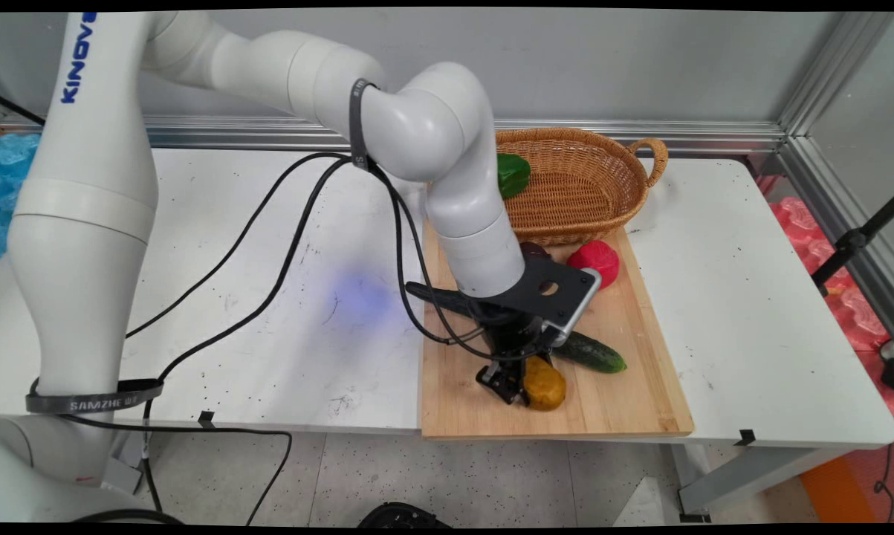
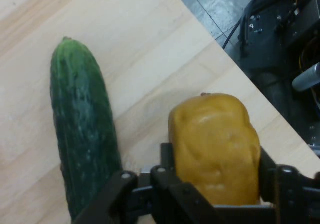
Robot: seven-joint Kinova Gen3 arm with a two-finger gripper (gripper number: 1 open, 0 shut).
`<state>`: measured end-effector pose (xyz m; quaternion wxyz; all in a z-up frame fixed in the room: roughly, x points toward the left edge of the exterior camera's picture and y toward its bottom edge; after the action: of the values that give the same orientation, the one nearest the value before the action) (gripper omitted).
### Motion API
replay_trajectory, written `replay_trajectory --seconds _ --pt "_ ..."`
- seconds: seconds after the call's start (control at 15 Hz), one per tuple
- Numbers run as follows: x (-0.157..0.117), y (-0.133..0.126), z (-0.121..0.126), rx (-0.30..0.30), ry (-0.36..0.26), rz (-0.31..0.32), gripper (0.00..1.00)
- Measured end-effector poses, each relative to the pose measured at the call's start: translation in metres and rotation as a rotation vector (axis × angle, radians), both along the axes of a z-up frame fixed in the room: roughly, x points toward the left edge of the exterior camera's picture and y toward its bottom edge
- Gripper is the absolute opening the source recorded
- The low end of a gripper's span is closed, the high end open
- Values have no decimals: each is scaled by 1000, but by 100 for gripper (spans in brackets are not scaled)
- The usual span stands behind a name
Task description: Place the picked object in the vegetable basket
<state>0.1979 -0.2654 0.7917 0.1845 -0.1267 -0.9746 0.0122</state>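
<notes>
Yellow pepper (image 1: 544,383) is lying on the wooden cutting board (image 1: 640,394), toward the board's near edge, and the black gripper (image 1: 517,386) is reaching down over it from above, its fingers closing against the pepper's sides. In the main view a green cucumber (image 1: 590,351) is lying just beside the pepper, on its far right, partly passing under the gripper's mount. A red pepper (image 1: 597,261) is sitting farther back on the board, close to a wicker basket (image 1: 588,186) that is standing at the board's far end; a green pepper (image 1: 513,174) is resting inside the basket, partly hidden by the arm. The board is lying on a white table (image 1: 268,297), scuffed and speckled with dark marks, its near edge reaching the table's near edge. Black cables (image 1: 283,245) are trailing across the table from the arm. A grey wall with a metal rail is running behind the table; speckled floor is showing below. In the hand view the yellow pepper (image 2: 215,149) is sitting between the two fingers (image 2: 167,179), which are pressing on either side of it, gripper (image 2: 215,189) narrowed on it. The cucumber (image 2: 82,129) is lying alongside, apart from the pepper, on the pale wood board (image 2: 150,44). Past the board's edge, grey floor and dark equipment are showing.
</notes>
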Motion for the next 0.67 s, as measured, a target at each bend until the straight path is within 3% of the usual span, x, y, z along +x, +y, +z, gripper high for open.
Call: replay_trajectory --seconds 0.4,0.67 --pt "1 -3 23 -14 1 -50 0" --pt "5 -5 54 -17 19 -70 0"
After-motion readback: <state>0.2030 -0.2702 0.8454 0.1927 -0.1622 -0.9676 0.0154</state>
